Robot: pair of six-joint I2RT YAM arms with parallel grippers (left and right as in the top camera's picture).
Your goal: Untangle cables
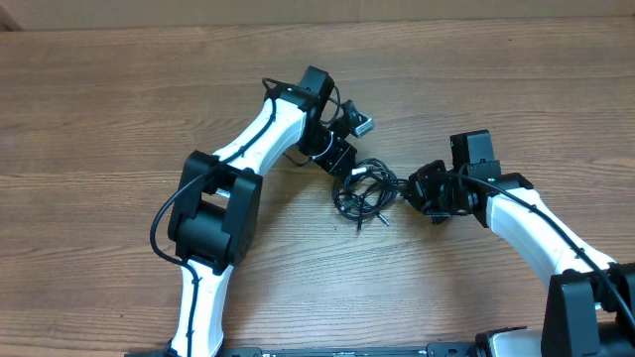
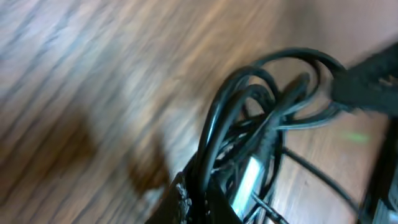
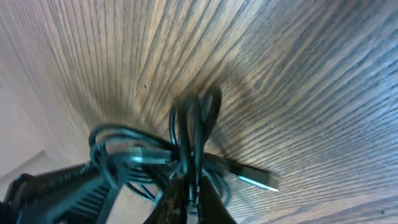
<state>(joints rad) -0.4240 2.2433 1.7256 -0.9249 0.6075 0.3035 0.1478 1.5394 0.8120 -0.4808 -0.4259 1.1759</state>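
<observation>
The table [image 1: 119, 89] is bare wood. The left arm [image 1: 263, 129] and right arm [image 1: 536, 223] reach toward its centre. The left gripper [image 1: 342, 167] is closed on the upper left edge of the cables [image 1: 365, 193]. The right gripper [image 1: 417, 188] pinches their right edge between closed fingers [image 3: 177, 199]. The cables form one tangled bundle between the grippers. A plug [image 3: 256, 178] projects from the bundle over the wood.

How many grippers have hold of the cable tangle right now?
2. The left gripper holds the cables at their upper-left edge; the right gripper holds their right edge.
</observation>
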